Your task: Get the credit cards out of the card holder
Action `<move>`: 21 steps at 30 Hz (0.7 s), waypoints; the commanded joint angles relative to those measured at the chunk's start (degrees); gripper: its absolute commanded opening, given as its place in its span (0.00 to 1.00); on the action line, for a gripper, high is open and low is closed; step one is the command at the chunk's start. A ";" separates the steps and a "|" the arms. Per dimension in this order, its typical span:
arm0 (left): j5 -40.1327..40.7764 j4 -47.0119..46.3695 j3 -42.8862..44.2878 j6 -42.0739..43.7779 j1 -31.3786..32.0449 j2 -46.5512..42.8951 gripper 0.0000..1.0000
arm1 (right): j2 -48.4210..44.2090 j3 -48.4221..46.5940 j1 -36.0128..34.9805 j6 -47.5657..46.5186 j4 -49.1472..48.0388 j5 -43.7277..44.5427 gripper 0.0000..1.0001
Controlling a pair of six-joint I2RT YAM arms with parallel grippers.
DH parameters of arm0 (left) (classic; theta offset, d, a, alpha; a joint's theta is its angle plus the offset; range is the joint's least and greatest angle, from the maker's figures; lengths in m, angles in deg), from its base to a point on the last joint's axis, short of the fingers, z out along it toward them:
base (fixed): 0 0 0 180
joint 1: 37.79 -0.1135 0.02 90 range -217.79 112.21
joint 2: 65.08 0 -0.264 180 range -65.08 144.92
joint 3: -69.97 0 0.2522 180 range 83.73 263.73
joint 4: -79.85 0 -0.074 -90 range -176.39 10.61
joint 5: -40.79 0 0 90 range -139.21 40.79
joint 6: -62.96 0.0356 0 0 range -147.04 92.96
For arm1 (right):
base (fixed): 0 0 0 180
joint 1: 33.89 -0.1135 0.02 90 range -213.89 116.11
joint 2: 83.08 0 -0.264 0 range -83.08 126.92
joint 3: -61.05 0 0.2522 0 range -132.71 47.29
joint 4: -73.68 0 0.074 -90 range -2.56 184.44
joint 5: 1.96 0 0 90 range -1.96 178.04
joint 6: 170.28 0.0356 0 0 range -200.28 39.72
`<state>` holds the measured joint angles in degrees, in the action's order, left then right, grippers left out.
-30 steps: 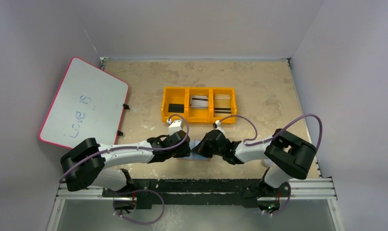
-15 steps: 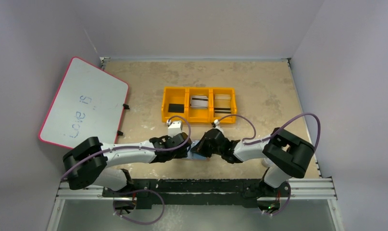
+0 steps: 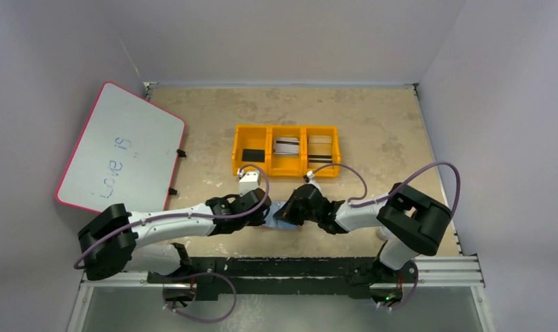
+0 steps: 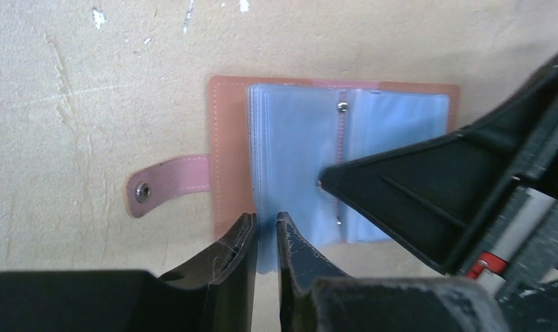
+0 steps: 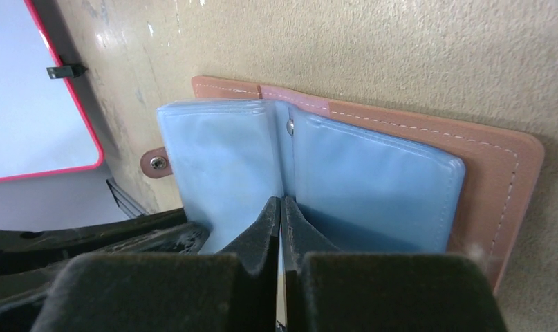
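Note:
The card holder (image 4: 227, 138) lies open and flat on the table, tan leather outside (image 5: 497, 180) and pale blue-grey sleeves inside; in the top view only a sliver (image 3: 281, 221) shows between the two grippers. My left gripper (image 4: 265, 218) (image 3: 264, 216) is at its near edge, jaws narrowed on the edge of the pale blue-grey sleeves that stick out past the leather. My right gripper (image 5: 281, 199) (image 3: 290, 216) is shut with nothing between its fingers, its tips resting on the sleeves beside the centre spine. Its black finger (image 4: 414, 187) covers the holder's right half in the left wrist view.
An orange three-compartment tray (image 3: 286, 131) with cards in it stands just beyond the grippers. A red-rimmed whiteboard (image 3: 120, 149) leans at the left wall. The holder's snap tab (image 4: 165, 181) lies stretched out to the left on the table.
My left gripper's jaws have come together on the sleeves' edge, and the left arm's elbow has swung a little to the left. The right arm holds still.

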<state>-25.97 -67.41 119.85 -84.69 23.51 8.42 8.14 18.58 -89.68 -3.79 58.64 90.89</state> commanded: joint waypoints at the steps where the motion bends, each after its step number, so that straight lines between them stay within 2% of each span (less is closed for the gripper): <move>1: -4.90 -11.47 1.27 0.32 0.82 -3.19 0.14 | 2.90 -1.25 -0.03 -2.32 4.36 0.43 0.00; 5: -6.40 -11.32 1.53 0.90 0.82 -2.08 0.14 | 2.55 -1.14 -0.06 -2.56 4.42 0.53 0.00; 9: -4.19 -6.26 3.78 0.98 0.84 0.07 0.21 | 1.65 -0.44 -0.03 -2.43 4.11 0.84 0.00; 14: -4.20 -5.61 4.71 1.80 0.95 0.88 0.26 | 1.39 -0.46 -0.02 -2.38 4.12 0.84 0.01; 21: -0.64 -1.80 5.88 1.45 1.01 -0.10 0.32 | -2.25 1.13 -0.08 -4.07 1.06 2.05 0.12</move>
<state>-29.25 -70.33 122.56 -83.40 24.01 9.29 7.77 18.52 -89.37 -5.39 58.47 90.63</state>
